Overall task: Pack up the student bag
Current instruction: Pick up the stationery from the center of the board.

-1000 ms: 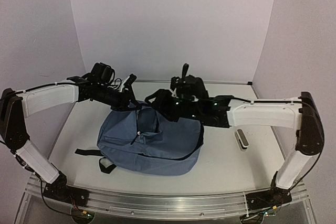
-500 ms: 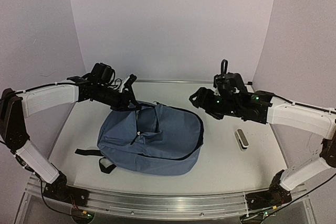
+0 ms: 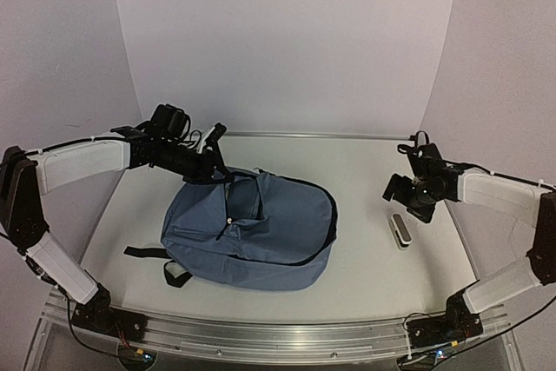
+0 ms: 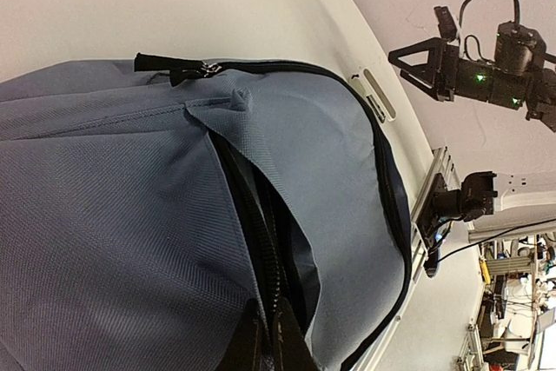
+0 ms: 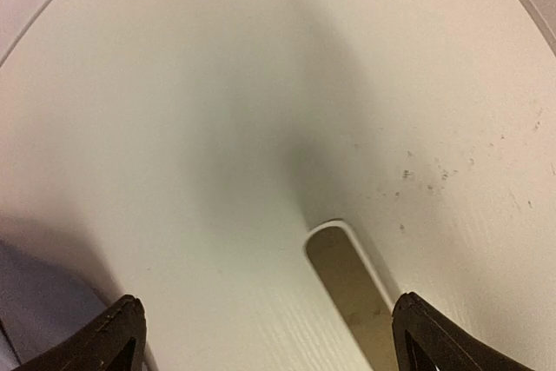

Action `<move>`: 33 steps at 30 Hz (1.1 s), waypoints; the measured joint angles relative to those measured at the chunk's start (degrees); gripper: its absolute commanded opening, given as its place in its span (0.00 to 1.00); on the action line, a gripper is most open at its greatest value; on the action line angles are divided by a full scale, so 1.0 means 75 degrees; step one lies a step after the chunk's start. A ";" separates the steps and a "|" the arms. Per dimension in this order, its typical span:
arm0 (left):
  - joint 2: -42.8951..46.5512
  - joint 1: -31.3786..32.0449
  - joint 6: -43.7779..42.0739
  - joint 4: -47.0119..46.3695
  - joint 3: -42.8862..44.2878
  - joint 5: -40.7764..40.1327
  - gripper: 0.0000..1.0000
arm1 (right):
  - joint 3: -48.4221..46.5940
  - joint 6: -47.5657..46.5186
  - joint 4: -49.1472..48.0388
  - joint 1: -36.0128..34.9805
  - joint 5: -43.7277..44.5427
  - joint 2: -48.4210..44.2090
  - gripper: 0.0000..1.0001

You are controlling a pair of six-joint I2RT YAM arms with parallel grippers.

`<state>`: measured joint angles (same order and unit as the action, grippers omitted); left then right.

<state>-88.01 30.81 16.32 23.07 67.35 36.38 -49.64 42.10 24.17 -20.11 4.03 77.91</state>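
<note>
The student bag (image 3: 252,232), slate-blue with black straps, lies flat mid-table, its main zip open along the top. My left gripper (image 3: 213,171) is shut on the bag's open zip edge at the far-left top. In the left wrist view the fingertips (image 4: 291,349) pinch the black zipper tape of the bag (image 4: 130,215). My right gripper (image 3: 407,204) hangs open and empty right of the bag, just above a small oblong white-rimmed item (image 3: 400,231). In the right wrist view that item (image 5: 347,288) lies between the wide-spread jaws of my right gripper (image 5: 269,336).
White walls close in the table (image 3: 365,275) at the back and sides. A metal rail (image 3: 278,336) runs along the near edge. A loose black strap (image 3: 143,253) trails left of the bag. A corner of the bag (image 5: 26,301) shows at the lower left of the right wrist view.
My right arm has drawn back from over the bag's top to the right side of the table, and its jaws have opened wide. The left gripper and bag have not moved.
</note>
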 measured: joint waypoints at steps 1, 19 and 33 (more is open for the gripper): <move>0.0000 0.0000 0.0000 0.0003 0.0000 0.0004 0.00 | 0.0095 -0.0026 0.0021 0.0179 -0.0073 0.0002 0.98; -0.0006 0.0000 -0.0003 0.0009 0.0000 0.0039 0.00 | 0.1075 -0.0540 0.0093 0.0670 -0.0494 0.0735 0.75; -0.0035 0.0000 -0.0006 0.0050 0.0000 0.0074 0.00 | 0.1142 -0.0838 -0.0167 0.0661 -0.1205 0.1153 0.48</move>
<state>-88.27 30.81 16.27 23.44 67.35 36.94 -41.08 35.82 22.92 -15.16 -5.00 86.56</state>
